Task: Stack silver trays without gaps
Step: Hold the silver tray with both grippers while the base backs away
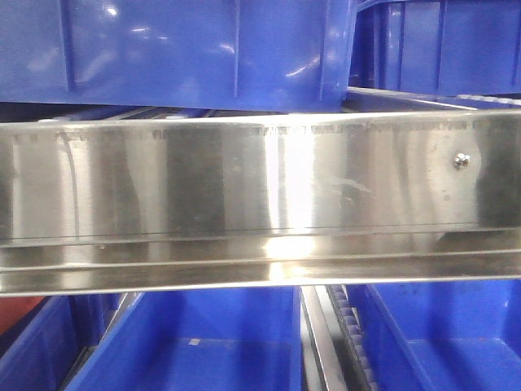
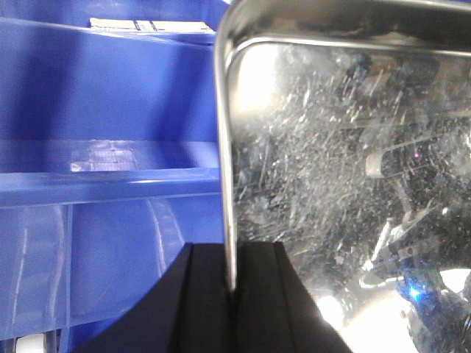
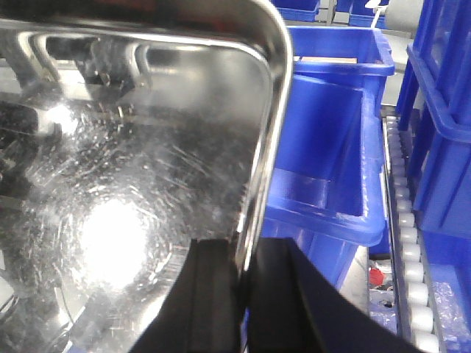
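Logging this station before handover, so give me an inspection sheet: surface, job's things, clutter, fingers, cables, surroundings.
Surface: steel shelf rail with one screw; roller conveyor beside the bins.
Job's things: silver tray, scratched and mirror-shiny, in both wrist views; no stack seen.
Clutter: small red item by the rollers, too small to identify.
Grippers: left gripper has its fingers shut on the tray's rim; right gripper likewise.
Cables: nothing seen.
Surroundings: blue bins above and below the rail.

Warehouse storage: blue bins (image 3: pixel 331 132), roller conveyor (image 3: pixel 403 220).
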